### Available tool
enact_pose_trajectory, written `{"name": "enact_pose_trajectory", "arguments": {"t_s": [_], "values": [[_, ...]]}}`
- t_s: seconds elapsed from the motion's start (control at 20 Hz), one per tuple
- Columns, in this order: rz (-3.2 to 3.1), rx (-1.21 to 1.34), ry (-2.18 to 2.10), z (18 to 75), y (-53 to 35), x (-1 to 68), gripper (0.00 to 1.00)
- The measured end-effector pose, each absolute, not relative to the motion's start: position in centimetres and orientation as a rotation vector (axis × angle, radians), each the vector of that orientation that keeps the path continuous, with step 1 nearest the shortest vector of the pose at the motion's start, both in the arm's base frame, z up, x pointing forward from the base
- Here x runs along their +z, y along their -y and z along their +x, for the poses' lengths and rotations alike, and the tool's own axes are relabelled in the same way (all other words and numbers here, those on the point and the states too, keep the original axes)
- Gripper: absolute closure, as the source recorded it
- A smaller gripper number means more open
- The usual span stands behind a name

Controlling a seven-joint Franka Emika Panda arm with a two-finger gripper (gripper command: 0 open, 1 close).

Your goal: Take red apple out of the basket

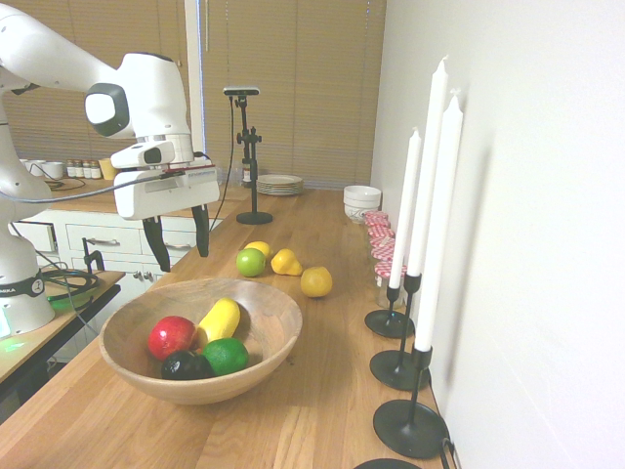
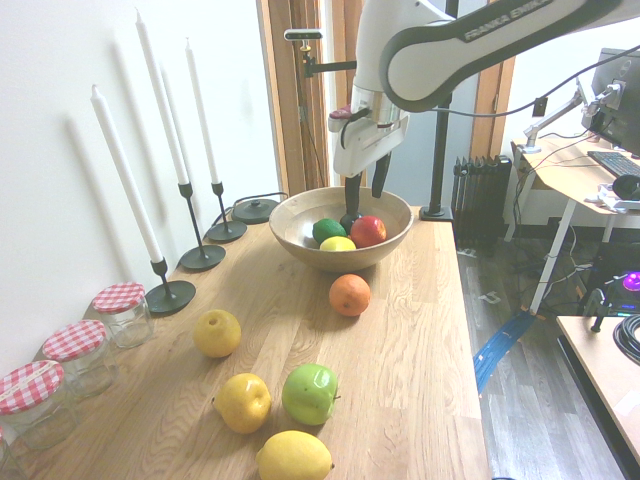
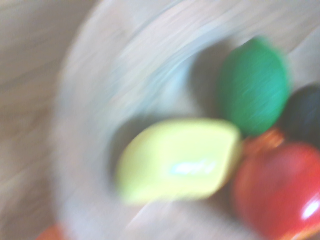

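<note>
Four fruits lie in the wooden basket (image 1: 271, 344) on the wooden surface (image 1: 317, 410). Seen in the first exterior view, the red apple (image 1: 172, 336) sits around ten o'clock inside it, the yellow fruit (image 1: 219, 320) near twelve, the green lime (image 1: 226, 357) near four and the dark avocado (image 1: 186, 366) near seven. Above the basket hangs the pincer (image 1: 177, 250), spread open, its fingers (image 1: 201, 231) pointing down, holding nothing. Just beyond the bowl's one o'clock rim stands the green apple (image 1: 250, 262).

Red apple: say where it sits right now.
In the second exterior view, the red apple lies inside the bowl, right of the green lime.
</note>
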State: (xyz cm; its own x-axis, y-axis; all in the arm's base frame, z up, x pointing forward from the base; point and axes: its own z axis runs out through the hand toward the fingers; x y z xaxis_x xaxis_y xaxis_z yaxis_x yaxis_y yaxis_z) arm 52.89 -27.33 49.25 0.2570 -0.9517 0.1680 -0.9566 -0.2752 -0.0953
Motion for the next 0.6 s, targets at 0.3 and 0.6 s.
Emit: {"name": "enact_pose_trajectory", "arguments": {"t_s": [0.3,0.6], "values": [[2.411,0.184,1.912,55.1,31.1,44.4,0.0],[2.367,0.082,1.937,55.5,33.0,39.6,0.0]]}}
